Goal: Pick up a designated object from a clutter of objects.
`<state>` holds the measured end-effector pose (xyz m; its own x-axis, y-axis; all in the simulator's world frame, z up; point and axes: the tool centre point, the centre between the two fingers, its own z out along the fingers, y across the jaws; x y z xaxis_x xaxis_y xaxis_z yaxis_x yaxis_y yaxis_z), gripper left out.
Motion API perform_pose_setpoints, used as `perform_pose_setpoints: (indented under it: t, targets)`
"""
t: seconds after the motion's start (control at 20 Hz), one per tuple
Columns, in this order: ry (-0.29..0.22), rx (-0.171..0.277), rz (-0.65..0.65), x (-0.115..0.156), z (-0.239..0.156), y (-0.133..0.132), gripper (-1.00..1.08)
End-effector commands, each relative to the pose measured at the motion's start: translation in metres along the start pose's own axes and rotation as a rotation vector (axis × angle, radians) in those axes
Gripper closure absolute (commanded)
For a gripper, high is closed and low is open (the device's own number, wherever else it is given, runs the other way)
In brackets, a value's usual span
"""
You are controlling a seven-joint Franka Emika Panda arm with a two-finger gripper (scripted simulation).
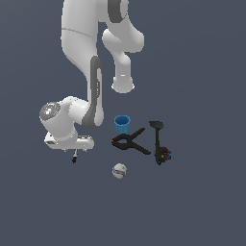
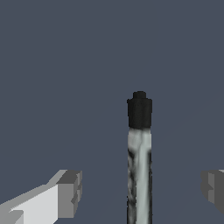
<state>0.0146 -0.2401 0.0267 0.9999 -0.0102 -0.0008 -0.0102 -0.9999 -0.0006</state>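
The thin pen-like stick (image 2: 140, 162) has a pale grey barrel and a black end. It lies between my gripper's (image 2: 141, 189) two fingers, which stand wide apart and do not touch it. In the exterior view the gripper (image 1: 74, 151) is low at the left, with the stick (image 1: 75, 157) poking out just beneath the hand. The rest of the clutter lies to the exterior view's right: a blue cup (image 1: 122, 124), a black spring clamp (image 1: 129, 141), a long black-handled tool (image 1: 157, 139) and a white ball with markings (image 1: 119, 170).
The arm's white links (image 1: 84, 72) rise behind the hand. A small dark multicoloured piece (image 1: 165, 154) sits at the near end of the long tool. The floor is plain dark grey.
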Motion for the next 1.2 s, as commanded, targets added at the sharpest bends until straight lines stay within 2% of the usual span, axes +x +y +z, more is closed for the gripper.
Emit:
perform_pose_setpoints:
  t: [0.0, 0.25, 0.3, 0.85, 1.15]
  targets:
    - [0.001, 0.0, 0.0, 0.0, 0.01, 0.0, -0.92]
    - [0.001, 0.0, -0.001, 0.001, 0.017, 0.001, -0.92]
    - [0.001, 0.0, -0.001, 0.001, 0.017, 0.001, 1.08]
    - [0.001, 0.0, -0.001, 0.001, 0.017, 0.0, 1.08]
    - [0.001, 0.0, 0.0, 0.001, 0.006, -0.01, 1.08]
